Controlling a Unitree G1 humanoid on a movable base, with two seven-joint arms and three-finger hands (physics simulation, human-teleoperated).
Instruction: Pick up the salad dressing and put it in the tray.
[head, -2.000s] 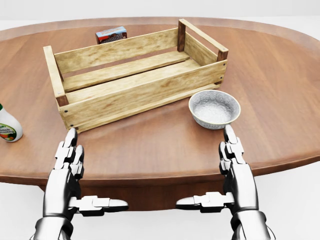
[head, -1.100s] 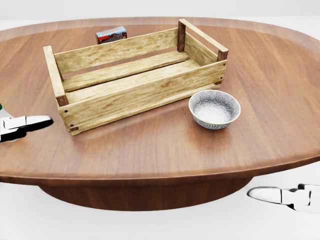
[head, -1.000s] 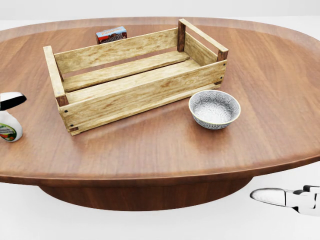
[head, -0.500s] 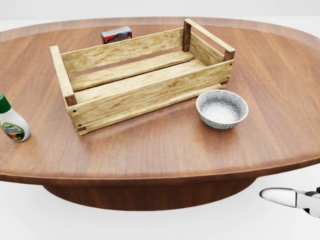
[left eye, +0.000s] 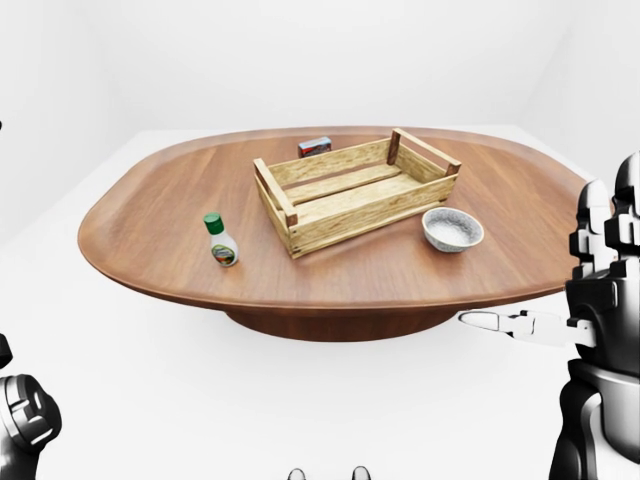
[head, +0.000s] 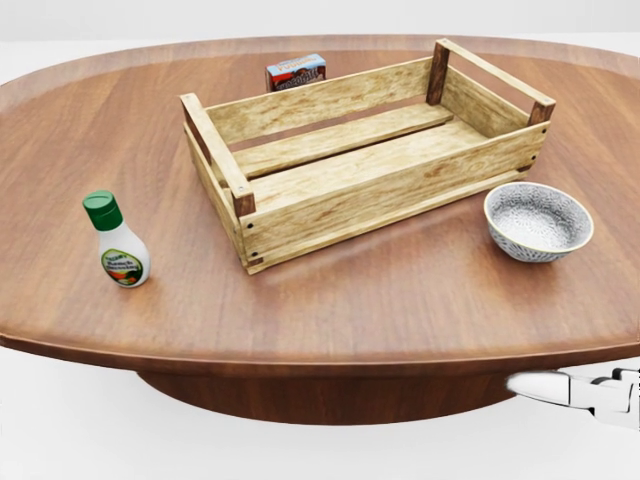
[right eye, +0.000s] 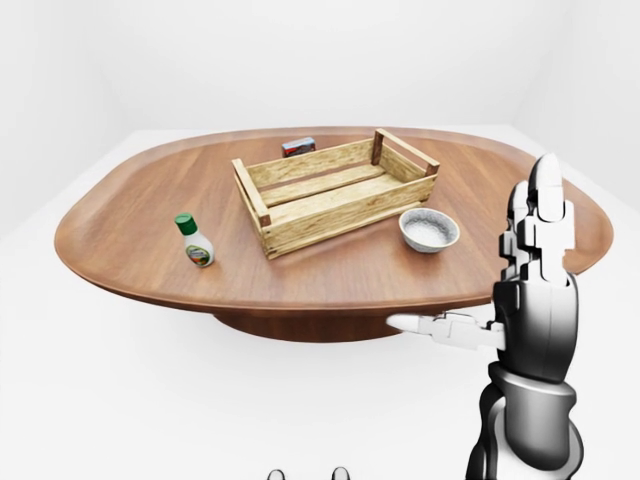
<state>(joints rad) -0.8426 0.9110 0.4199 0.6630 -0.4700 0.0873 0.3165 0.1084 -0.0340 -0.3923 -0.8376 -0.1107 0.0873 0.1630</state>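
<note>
Surface (left eye: 150, 215): one oval top of reddish-brown wood, grain visible, glossy with soft highlights, carried on a dark central pedestal (left eye: 335, 325) set under its middle. Floor (left eye: 200, 400): plain white, unmarked. Walls (right eye: 300, 60): plain white, meeting in faint corners. Light: even and diffuse, shadows weak.

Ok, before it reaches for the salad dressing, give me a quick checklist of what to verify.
1. Salad dressing bottle upright on the table: ok.
2. Space around the bottle free of clutter: ok.
3. Wooden crate holds nothing: ok.
4. Right hand open: ok.
5. Left hand state: cannot tell, only a dark part of the arm shows at the left-eye view's lower left.
6. Bowl clear of the bottle-to-crate path: ok.
</note>
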